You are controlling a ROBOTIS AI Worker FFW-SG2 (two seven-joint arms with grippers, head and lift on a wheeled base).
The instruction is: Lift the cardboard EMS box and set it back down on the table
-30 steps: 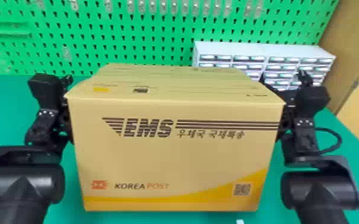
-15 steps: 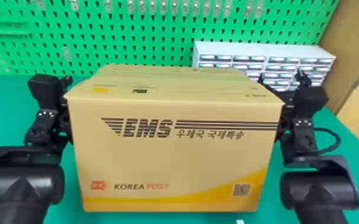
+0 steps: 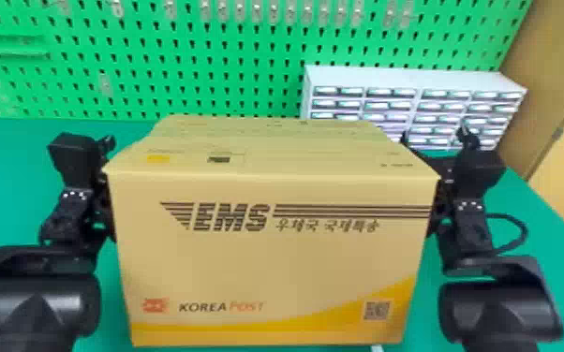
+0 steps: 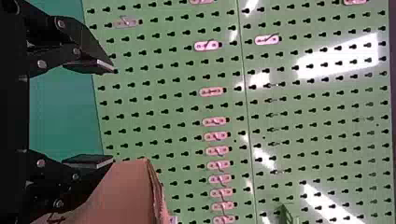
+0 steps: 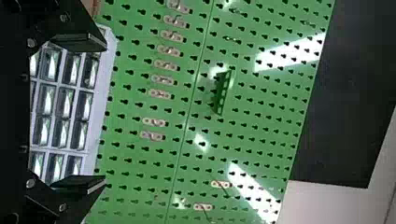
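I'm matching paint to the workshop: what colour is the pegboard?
Bright green, with rows of dark slots; best seen in the head view.

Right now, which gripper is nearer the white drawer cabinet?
Right. The right gripper is in front of the cabinet; the left gripper is left of the EMS box.

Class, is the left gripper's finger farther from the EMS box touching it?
Apart. The left wrist view shows a gap between that finger and the box, with green pegboard visible through it.
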